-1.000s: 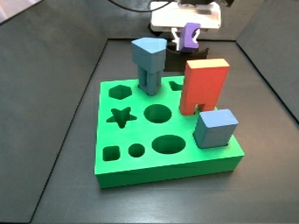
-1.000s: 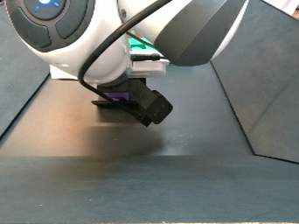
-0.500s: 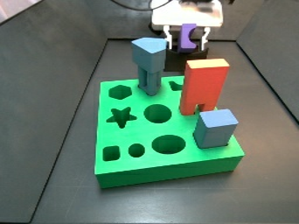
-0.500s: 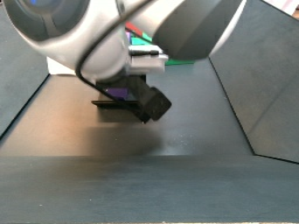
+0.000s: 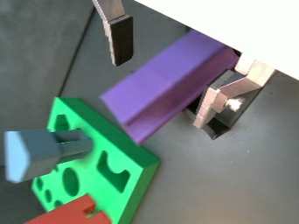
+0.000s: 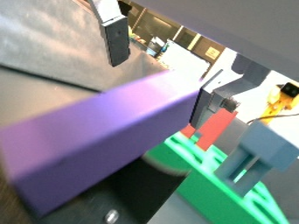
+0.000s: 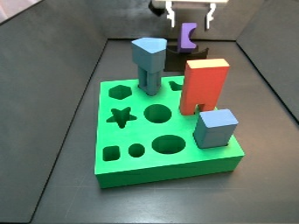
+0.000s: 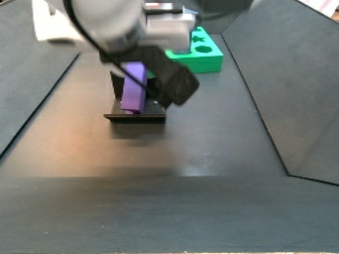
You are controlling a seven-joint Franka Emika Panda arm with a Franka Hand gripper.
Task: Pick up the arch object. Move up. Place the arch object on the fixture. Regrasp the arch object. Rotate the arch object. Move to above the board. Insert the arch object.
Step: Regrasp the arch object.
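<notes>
The purple arch object (image 7: 188, 35) stands upright on the black fixture (image 8: 137, 117), behind the green board (image 7: 176, 166). It shows in the other side view too (image 8: 135, 87). My gripper (image 7: 191, 14) is open and sits just above the arch's top end. In both wrist views the arch (image 5: 163, 83) (image 6: 93, 140) lies between the spread fingers (image 5: 117, 35) (image 6: 115, 44), with a clear gap to the nearer finger. The far finger (image 5: 228, 94) is close beside the arch. The fixture (image 5: 218, 128) shows beneath it.
On the board stand a red-orange block (image 7: 205, 83), a grey-blue pentagon-topped post (image 7: 147, 61) and a blue-grey cube (image 7: 216, 127). Star, round and hexagon holes lie open along the board's left side. Dark sloped walls enclose the floor.
My gripper has opened and risen off the arch object, which stays standing on the fixture.
</notes>
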